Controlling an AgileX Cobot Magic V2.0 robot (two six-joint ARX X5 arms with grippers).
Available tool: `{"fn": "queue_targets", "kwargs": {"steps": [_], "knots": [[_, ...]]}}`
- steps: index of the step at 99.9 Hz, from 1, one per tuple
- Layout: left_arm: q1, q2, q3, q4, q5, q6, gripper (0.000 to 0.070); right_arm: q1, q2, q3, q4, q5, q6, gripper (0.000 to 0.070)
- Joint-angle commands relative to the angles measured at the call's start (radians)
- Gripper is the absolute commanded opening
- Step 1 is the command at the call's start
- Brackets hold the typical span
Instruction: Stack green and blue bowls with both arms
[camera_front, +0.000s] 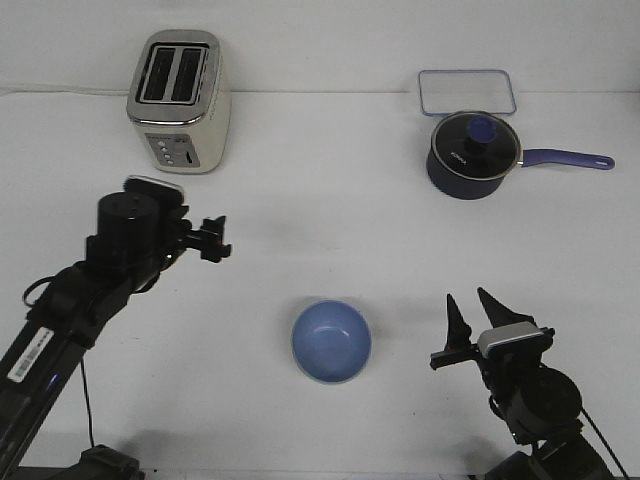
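The light blue bowl (331, 342) stands upright and empty on the white table (330, 220), near the front middle. My right gripper (466, 296) is open and empty, its fingers pointing up, a little to the right of the blue bowl and apart from it. My left gripper (214, 240) hovers at the left, pointing right, well away from the blue bowl; its fingers are small and foreshortened, so I cannot tell their state. A pale rounded rim (152, 185) shows on the left wrist; it is the housing of the wrist camera.
A cream toaster (180, 100) stands at the back left. A dark navy saucepan (470, 155) with a glass lid and a blue handle pointing right stands at the back right, with a clear lidded box (467, 92) behind it.
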Motion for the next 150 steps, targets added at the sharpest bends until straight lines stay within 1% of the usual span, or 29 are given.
{"fn": "queue_targets", "kwargs": {"steps": [1,4,7,8,11,14,27,41,49,52,62,75,84,146,150], "knots": [[0.034,-0.032,-0.008,0.004,-0.003,0.009,0.0222,-0.008,0.009,0.046,0.006,0.003,-0.01,0.0272],[0.053,-0.054,-0.024,0.01,-0.003,0.008,0.0149,-0.016,0.013,0.06,0.004,0.003,-0.015,0.017],[0.071,-0.079,-0.046,0.018,-0.003,0.008,0.0077,-0.023,0.016,0.074,0.004,0.002,-0.027,0.0035],[0.076,-0.088,-0.055,0.022,-0.003,0.008,0.0056,-0.026,0.017,0.078,0.004,0.002,-0.032,0.0],[0.09,-0.116,-0.085,0.039,-0.003,0.009,0.0001,-0.031,0.017,0.09,0.005,0.002,-0.049,0.0004],[0.102,-0.147,-0.121,0.065,-0.003,0.009,0.0015,-0.036,0.017,0.101,0.006,0.003,-0.061,0.0009],[0.136,-0.32,-0.341,0.231,-0.008,0.011,0.0014,-0.045,-0.016,0.117,0.001,-0.002,-0.087,0.0009],[0.146,-0.549,-0.613,0.451,-0.011,0.011,0.0014,-0.045,-0.106,0.111,-0.07,-0.07,-0.097,0.0009],[0.146,-0.673,-0.73,0.54,-0.012,0.012,0.0013,-0.045,-0.159,0.082,-0.098,-0.073,-0.117,0.0009],[0.146,-0.714,-0.762,0.558,-0.026,0.012,0.0013,-0.045,-0.175,0.07,-0.104,-0.072,-0.117,0.0009],[0.146,-0.808,-0.819,0.557,-0.089,0.012,0.0013,-0.045,-0.214,0.05,-0.119,-0.068,-0.112,0.0009],[0.146,-0.839,-0.828,0.541,-0.149,0.011,0.0013,-0.045,-0.223,0.049,-0.116,-0.068,-0.108,0.0009],[0.145,-0.841,-0.827,0.559,-0.151,0.009,0.0014,-0.045,-0.224,0.05,-0.117,-0.069,-0.102,0.001],[0.145,-0.842,-0.826,0.558,-0.151,0.008,0.0014,-0.045,-0.225,0.05,-0.116,-0.069,-0.102,0.0009],[0.145,-0.843,-0.826,0.551,-0.152,0.03,0.0014,-0.045,-0.225,0.05,-0.116,-0.069,-0.102,0.0009]]}}
